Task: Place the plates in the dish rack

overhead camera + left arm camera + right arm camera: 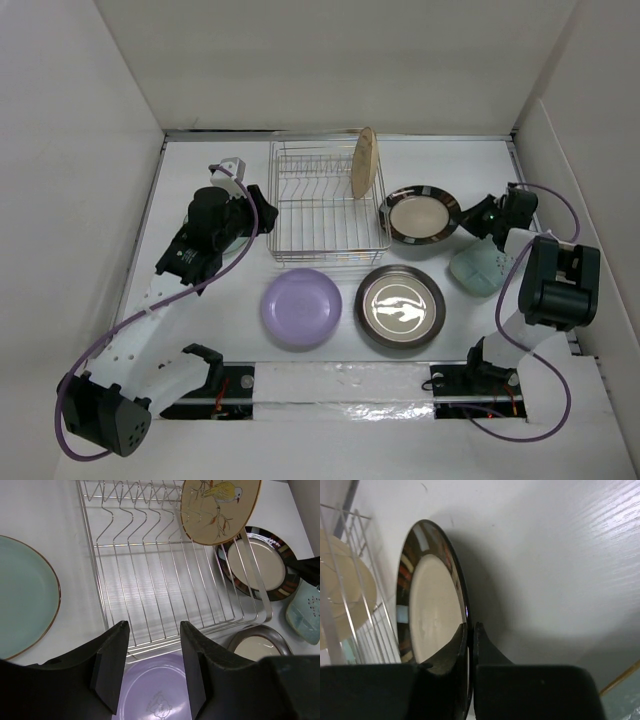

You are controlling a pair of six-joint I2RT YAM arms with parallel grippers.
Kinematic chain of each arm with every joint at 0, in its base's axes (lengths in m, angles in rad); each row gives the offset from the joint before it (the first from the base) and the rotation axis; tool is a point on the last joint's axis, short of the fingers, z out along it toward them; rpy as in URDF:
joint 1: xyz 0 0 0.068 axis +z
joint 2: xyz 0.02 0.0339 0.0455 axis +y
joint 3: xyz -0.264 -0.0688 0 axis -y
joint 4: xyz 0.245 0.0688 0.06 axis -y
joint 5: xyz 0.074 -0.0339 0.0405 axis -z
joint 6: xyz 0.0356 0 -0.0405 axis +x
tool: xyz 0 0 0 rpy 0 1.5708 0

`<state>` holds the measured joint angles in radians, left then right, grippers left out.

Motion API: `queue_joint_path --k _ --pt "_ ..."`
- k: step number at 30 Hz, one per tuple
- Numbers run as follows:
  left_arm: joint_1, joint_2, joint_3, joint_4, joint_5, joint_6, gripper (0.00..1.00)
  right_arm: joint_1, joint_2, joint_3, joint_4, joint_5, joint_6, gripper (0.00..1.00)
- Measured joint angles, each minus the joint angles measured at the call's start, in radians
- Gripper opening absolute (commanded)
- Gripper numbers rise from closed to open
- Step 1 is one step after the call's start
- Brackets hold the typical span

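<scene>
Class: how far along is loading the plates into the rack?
Done: one tan plate stands in the dish rack. In hand: the right gripper pinches the cream plate by its rim. To load: lavender plate, silver plate, mint dish, pale green plate; left gripper open.

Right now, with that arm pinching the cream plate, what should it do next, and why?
Probably lift the cream plate: the right end effector is shut on its rim, and it sits outside the dish rack, whose slots beside the tan plate are free.
</scene>
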<state>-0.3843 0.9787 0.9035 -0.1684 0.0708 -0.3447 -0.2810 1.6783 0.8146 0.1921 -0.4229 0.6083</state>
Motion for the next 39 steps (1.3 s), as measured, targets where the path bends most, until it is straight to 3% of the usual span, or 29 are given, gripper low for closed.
queue_joint_path --k 13,21,24,27,33,39 --pt "0.0 0.0 0.0 -0.001 -0.001 0.0 0.43 -0.003 -0.423 -0.06 -0.209 0.301 -0.061 0.0" --pt "0.0 0.0 0.0 -0.001 -0.002 0.0 0.43 0.166 -0.591 0.115 -0.404 0.439 -0.138 0.0" --pt "0.0 0.0 0.0 -0.001 -0.015 0.0 0.54 0.262 -0.581 0.253 -0.456 0.487 -0.166 0.0" --pt "0.0 0.006 0.0 -0.002 -0.039 -0.001 0.56 0.392 -0.532 0.427 -0.493 0.559 -0.204 0.0" --pt "0.0 0.073 -0.001 -0.013 -0.092 -0.001 0.48 0.621 -0.354 0.76 -0.508 0.668 -0.29 0.0" --pt "0.0 0.182 -0.001 -0.037 -0.127 0.0 0.44 0.763 -0.129 1.024 -0.575 0.774 -0.404 0.0"
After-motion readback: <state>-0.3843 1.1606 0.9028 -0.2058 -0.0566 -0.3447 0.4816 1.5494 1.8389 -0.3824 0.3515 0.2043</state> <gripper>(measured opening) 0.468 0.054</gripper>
